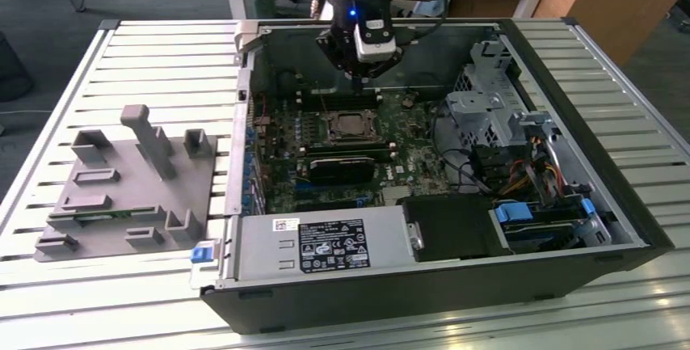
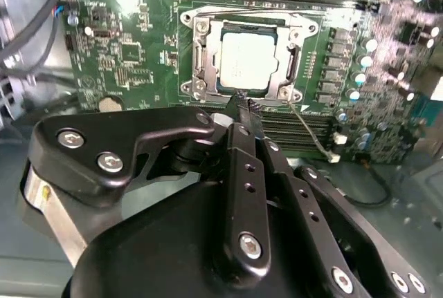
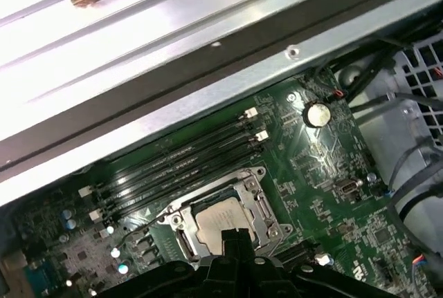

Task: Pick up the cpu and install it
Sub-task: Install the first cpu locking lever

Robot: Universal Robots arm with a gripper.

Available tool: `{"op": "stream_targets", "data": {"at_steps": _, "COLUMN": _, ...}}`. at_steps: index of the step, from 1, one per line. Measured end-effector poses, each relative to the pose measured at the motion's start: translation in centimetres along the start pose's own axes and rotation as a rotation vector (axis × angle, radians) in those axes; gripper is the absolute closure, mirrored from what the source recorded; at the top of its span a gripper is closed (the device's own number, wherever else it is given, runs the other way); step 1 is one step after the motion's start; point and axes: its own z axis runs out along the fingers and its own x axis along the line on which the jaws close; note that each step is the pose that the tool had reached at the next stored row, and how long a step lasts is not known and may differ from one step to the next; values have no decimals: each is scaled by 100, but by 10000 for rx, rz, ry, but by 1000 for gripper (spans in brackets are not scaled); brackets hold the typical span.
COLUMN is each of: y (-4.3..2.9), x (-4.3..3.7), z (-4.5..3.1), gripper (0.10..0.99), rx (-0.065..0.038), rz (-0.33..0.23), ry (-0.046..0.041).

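Probably a lab: opened computer case on slatted metal workbench.

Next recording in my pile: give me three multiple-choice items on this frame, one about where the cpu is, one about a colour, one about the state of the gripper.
1. Where is the cpu?
A. On the grey fixture plate
B. In the motherboard socket
C. Held between the fingers

2. What colour is the fixture plate outside the computer case?
A. Grey
B. Red
C. Yellow

3. How does the gripper stand?
A. Shut on the cpu
B. Wide open around a cable
C. Fingers together, holding nothing, above the socket

Answers:
1 B: both wrist views show the silvery chip lying inside the socket frame on the green board.
2 A: in the exterior view the plate with upright posts is plain grey.
3 C: in the second wrist view the fingertips meet just beside the socket with nothing between them.
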Motion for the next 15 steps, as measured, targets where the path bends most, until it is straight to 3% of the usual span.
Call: {"op": "stream_targets", "data": {"at_steps": 15, "y": 0, "x": 0, "z": 5, "gripper": 980, "rx": -100, "rz": -2645, "ry": 68}}
